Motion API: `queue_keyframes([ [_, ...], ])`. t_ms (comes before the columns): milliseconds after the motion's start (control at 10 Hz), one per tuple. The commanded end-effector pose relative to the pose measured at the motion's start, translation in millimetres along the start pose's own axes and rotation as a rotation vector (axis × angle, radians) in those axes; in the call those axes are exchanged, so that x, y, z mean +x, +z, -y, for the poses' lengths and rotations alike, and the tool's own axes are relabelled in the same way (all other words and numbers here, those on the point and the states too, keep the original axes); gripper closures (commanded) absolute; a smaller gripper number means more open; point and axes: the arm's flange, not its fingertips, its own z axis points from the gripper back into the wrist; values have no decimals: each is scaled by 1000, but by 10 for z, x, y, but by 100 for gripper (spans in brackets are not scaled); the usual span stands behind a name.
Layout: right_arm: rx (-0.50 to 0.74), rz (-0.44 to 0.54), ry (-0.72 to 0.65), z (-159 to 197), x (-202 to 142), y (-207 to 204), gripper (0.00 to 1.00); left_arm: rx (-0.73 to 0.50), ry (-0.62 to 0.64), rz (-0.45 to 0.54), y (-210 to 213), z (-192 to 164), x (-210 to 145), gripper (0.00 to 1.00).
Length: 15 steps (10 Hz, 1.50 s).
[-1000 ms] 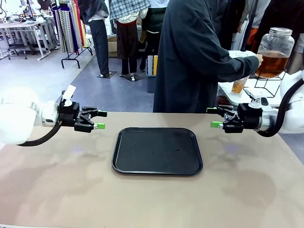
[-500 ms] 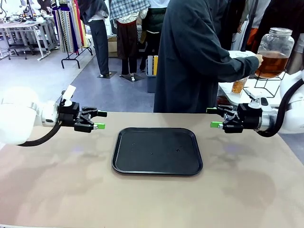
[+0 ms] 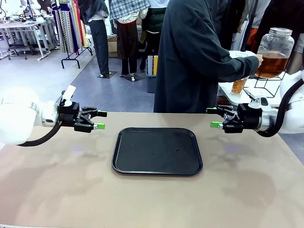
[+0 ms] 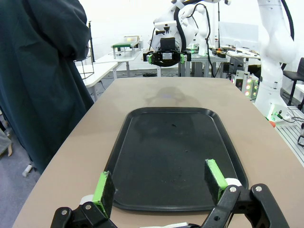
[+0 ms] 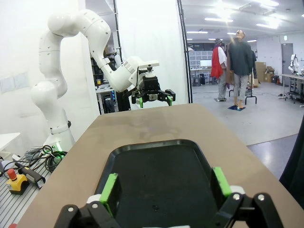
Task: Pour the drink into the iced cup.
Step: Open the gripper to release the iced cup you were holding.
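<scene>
Drink (image 3: 272, 64) sits amber-brown in a big clear jar (image 3: 275, 51) with a metal lid, on a wire stand on a side table behind your right arm, well off the counter (image 3: 152, 199). A person in a dark coat (image 3: 194, 57) stands at the far edge, one hand (image 3: 259, 59) at the jar, and a clear cup (image 3: 239, 85) of amber liquid stands just below it.

Your left end effector (image 3: 99, 119) hangs above the counter with its jaws spread wide and nothing between the green pads (image 4: 103, 186); it points toward the middle, just left of the black tray (image 3: 157, 150). Your right end effector (image 3: 212, 118) mirrors it on the other side, jaws equally wide apart, empty, just right of the tray.

From the left wrist you look along the tray to the right end effector (image 4: 165, 57) facing you at the far end. From the right wrist you see its own pads (image 5: 221, 182) over the tray's near edge (image 5: 156, 190) and the left end effector (image 5: 153, 97) across the counter.

The tray lies flat in the centre of the counter, between the two end effectors.
</scene>
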Motion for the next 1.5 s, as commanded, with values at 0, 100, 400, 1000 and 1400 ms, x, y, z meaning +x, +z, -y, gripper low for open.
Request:
queue_keyframes([
  [0, 3, -1, 4, -3, 61, -20, 0, 3, 9, -5, -4, -7, 21, 0],
  [100, 3, -1, 4, -3, 61, -20, 0, 3, 9, -5, -4, -7, 21, 0],
  [400, 3, -1, 4, -3, 61, -20, 0, 3, 9, -5, -4, -7, 21, 0],
  [1000, 3, -1, 4, -3, 61, -20, 0, 3, 9, -5, -4, -7, 21, 0],
  [1400, 3, -1, 4, -3, 61, -20, 0, 3, 9, -5, -4, -7, 21, 0],
])
